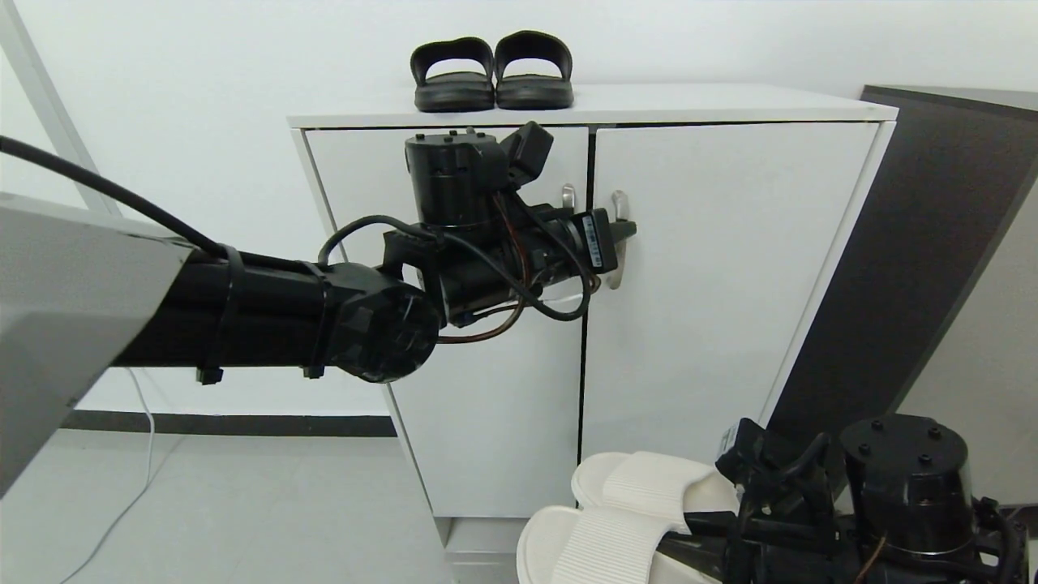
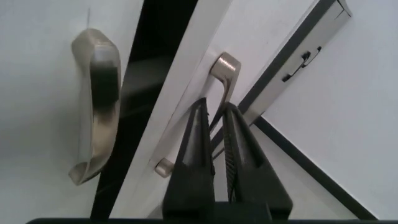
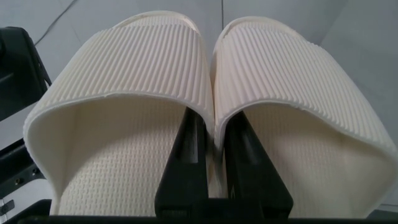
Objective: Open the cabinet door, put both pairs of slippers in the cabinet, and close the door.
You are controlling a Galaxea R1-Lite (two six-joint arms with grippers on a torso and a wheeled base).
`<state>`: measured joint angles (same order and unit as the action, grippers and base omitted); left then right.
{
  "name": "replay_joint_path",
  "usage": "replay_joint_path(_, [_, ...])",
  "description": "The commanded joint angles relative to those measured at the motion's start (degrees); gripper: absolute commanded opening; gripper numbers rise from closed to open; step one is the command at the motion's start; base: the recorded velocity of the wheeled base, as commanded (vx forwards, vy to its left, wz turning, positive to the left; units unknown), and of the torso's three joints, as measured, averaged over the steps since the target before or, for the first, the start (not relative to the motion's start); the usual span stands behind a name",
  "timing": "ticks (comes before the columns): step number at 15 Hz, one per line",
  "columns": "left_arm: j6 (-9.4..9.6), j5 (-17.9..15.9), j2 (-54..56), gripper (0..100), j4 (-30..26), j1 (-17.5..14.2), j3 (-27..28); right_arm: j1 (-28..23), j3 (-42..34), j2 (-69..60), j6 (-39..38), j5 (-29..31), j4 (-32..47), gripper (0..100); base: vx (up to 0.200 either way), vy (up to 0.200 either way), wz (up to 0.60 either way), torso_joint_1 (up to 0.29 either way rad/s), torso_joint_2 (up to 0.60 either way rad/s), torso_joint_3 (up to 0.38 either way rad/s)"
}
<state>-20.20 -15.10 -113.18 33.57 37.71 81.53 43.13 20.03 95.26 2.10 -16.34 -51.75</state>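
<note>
Slippers [image 3: 149, 68], white, pinched by inner edges between right jaws; left jaws clenched around a door handle [image 2: 225, 68].

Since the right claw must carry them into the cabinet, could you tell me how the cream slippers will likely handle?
The cream slippers look like thick foam, so probably light. Their ribbed straps hold their arch in the right claw, suggesting springy, not floppy. Textured surfaces likely resist slipping.
</note>
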Motion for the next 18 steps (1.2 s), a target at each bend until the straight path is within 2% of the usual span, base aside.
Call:
replay_joint_path(1, [-0.02, -0.01, 3.31, 0, 0.35, 0.88, -4.10, 0.20, -0.69, -0.51, 0.28, -0.98, -0.11, 0, 0.000, 0.000, 0.00, 0.000, 0.00, 0.000])
replay_joint_path(4, [-0.28, -0.01, 8.41, 0, 5.54, 3.78, -12.62, 0.38, -3.07, -1.74, 2.30, -4.58, -0.99, 0, 0.000, 0.000, 0.00, 0.000, 0.00, 0.000])
replay_joint_path(9, [0.07, 0.78, 14.56, 0, 5.89, 5.27, -20.18, 1.25, -3.86, -1.74, 2.65, -5.02, -0.90, 0, 0.000, 0.000, 0.00, 0.000, 0.00, 0.000])
replay_joint_path(10, [-0.45, 0.69, 16.59, 0, 6.86, 5.19, -22.12, 1.52, -3.86, -1.74, 2.74, -5.02, -0.90, 0, 0.000, 0.000, 0.00, 0.000, 0.00, 0.000])
replay_joint_path(12, [-1.77, 0.60, 16.32, 0, 8.35, 3.43, -22.20, 1.69, -3.95, -1.48, 2.74, -5.02, -0.90, 0, 0.000, 0.000, 0.00, 0.000, 0.00, 0.000])
replay_joint_path(13, [-3.27, 0.43, 15.62, 0, 9.49, 2.11, -22.03, 2.05, -3.95, -1.48, 2.74, -5.02, -0.90, 0, 0.000, 0.000, 0.00, 0.000, 0.00, 0.000])
replay_joint_path(14, [-3.88, -0.01, 14.12, 0, 10.90, 1.14, -21.68, 2.40, -3.95, -1.39, 2.74, -4.93, -0.90, 0, 0.000, 0.000, 0.00, 0.000, 0.00, 0.000])
replay_joint_path(15, [-3.88, -0.10, 12.98, 0, 11.78, 0.88, -21.33, 2.48, -4.03, -1.39, 2.74, -4.93, -0.90, 0, 0.000, 0.000, 0.00, 0.000, 0.00, 0.000])
replay_joint_path(16, [-3.79, -0.10, 9.82, 0, 13.80, 0.88, -19.57, 2.84, -4.21, -1.30, 2.74, -4.93, -0.90, 0, 0.000, 0.000, 0.00, 0.000, 0.00, 0.000])
replay_joint_path(18, [-3.71, -0.01, 5.51, 0, 14.33, 0.88, -15.44, 3.19, -4.56, -1.30, 2.74, -4.93, -0.90, 0, 0.000, 0.000, 0.00, 0.000, 0.00, 0.000])
